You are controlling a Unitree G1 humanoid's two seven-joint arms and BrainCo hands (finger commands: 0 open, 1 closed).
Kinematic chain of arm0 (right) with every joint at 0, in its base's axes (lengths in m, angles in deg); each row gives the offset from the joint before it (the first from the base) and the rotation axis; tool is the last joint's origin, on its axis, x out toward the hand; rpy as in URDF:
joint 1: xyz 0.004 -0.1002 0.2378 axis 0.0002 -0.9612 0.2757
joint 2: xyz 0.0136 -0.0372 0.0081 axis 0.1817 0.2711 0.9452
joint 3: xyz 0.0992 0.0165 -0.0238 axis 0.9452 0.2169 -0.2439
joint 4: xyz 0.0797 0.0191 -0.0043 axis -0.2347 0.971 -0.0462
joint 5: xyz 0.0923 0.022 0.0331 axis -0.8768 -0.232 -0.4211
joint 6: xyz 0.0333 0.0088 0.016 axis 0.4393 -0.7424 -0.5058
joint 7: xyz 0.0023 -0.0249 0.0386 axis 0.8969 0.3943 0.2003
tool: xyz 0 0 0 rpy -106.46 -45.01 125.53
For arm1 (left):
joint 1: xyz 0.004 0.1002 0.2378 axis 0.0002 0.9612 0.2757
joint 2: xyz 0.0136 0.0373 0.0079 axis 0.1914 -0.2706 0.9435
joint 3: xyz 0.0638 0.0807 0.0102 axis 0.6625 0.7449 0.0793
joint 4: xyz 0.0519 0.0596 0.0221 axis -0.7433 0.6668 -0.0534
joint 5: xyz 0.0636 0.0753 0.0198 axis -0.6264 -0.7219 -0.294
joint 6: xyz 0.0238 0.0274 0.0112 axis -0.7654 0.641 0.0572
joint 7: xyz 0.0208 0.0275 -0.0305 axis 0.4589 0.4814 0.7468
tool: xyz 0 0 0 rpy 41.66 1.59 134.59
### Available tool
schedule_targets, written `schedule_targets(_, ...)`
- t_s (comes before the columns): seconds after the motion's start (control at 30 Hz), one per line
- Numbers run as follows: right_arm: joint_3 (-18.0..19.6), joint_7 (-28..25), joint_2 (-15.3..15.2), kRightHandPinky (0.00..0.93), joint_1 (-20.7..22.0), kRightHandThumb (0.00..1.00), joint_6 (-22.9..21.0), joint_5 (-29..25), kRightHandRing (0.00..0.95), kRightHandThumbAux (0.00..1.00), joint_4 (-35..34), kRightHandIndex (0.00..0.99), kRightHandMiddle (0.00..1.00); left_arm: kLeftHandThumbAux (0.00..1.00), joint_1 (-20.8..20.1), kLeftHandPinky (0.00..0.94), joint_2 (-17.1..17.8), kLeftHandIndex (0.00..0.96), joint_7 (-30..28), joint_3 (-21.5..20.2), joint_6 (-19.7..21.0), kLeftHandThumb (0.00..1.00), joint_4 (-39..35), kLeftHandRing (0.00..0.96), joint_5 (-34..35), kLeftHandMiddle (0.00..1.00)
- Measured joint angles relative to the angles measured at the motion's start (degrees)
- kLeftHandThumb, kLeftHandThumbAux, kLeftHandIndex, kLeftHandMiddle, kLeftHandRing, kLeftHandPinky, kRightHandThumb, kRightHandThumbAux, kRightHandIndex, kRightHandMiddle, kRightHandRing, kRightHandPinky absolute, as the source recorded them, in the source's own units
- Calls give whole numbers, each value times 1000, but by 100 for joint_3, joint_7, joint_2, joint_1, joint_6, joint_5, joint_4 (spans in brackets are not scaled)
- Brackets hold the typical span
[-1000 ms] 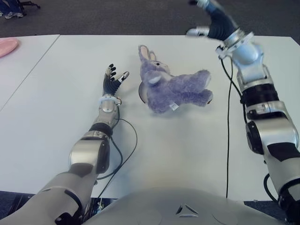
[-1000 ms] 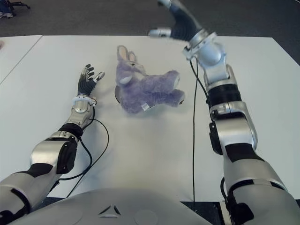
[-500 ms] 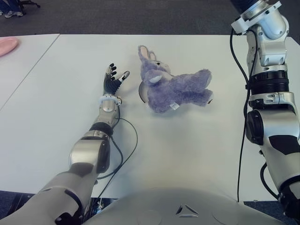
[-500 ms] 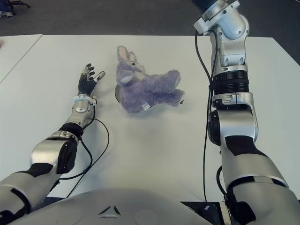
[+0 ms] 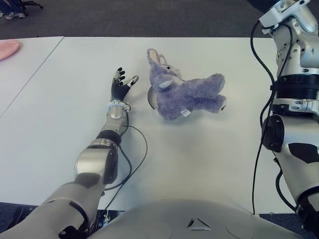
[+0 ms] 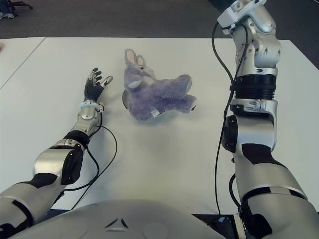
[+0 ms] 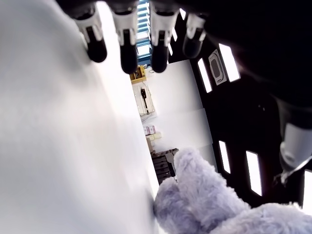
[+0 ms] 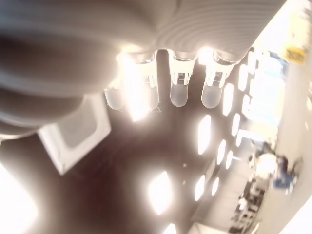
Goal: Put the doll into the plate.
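A purple plush rabbit doll [image 5: 185,93] lies on its side on the white table [image 5: 199,149]. Its body covers a small plate, of which only a curved rim [image 5: 149,97] shows. My left hand [image 5: 122,80] is stretched out just left of the doll, fingers [image 7: 127,44] spread and holding nothing. In the left wrist view the doll [image 7: 204,207] is close beside that hand. My right arm [image 5: 299,64] is raised at the table's right side, and its hand is above the top of both eye views. In the right wrist view its fingers [image 8: 178,87] are straight against ceiling lights, with nothing in them.
A pink object [image 5: 8,49] sits on the neighbouring table at the far left, past a seam [image 5: 35,74]. A black cable [image 5: 135,149] loops beside my left forearm, and another [image 5: 259,144] hangs along the right arm.
My right arm has swung up and to the right, and its hand has left the eye views. The doll and my left hand have not moved.
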Motion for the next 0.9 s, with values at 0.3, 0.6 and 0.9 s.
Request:
schedule_targets(0.3,248,-320,-101,0,223,66,704,133,0,480,1925,2,0,536,-49,126,-5,55,0,-13,-4,0,-15,131,1,130)
schedule_targets(0.6,549,-133,289,27,-140,3,2362,350,0,647,3559,47,21,530,-24,128,-22,60,0,-24,-3,0,-6,135,34,133)
schedule_targets(0.9,681,294,822,62,-704,0,3104,581,27,734,4286,70,52,538,-26,128,-29,60,0,-22,-3,0,-8,135,40,136)
